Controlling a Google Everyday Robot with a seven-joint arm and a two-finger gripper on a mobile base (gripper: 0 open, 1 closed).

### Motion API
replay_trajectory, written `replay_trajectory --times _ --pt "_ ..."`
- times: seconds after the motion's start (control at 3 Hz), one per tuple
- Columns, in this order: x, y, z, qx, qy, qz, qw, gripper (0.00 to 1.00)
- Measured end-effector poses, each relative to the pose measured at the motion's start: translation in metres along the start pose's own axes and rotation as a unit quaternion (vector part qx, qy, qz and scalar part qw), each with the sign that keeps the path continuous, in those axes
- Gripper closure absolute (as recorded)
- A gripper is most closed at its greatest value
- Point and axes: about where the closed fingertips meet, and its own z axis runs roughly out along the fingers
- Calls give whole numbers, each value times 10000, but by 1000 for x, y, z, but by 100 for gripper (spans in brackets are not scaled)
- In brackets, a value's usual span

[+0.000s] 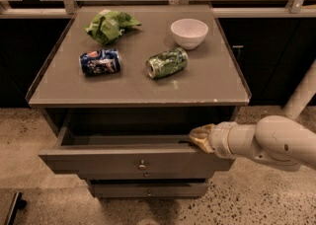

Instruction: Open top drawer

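Observation:
The top drawer (pixel 98 162) of the grey cabinet is pulled partly out, its front carrying a small round metal knob (pixel 142 164) at the centre. My gripper (pixel 198 138) comes in from the right on a white arm and sits at the drawer's upper right edge, just behind the front panel. A narrower drawer front (pixel 148 189) with a similar knob shows below it, closed.
On the cabinet top (pixel 207 83) lie a blue can (pixel 100 62), a crushed green can (pixel 167 62), a white bowl (pixel 189 32) and a green bag (pixel 109 24). A dark counter with a metal rail runs behind. Speckled floor lies around the cabinet.

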Motion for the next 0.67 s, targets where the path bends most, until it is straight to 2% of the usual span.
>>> replay_trajectory --times 0.67 --pt "0 6 -2 -21 -49 53 10000 100"
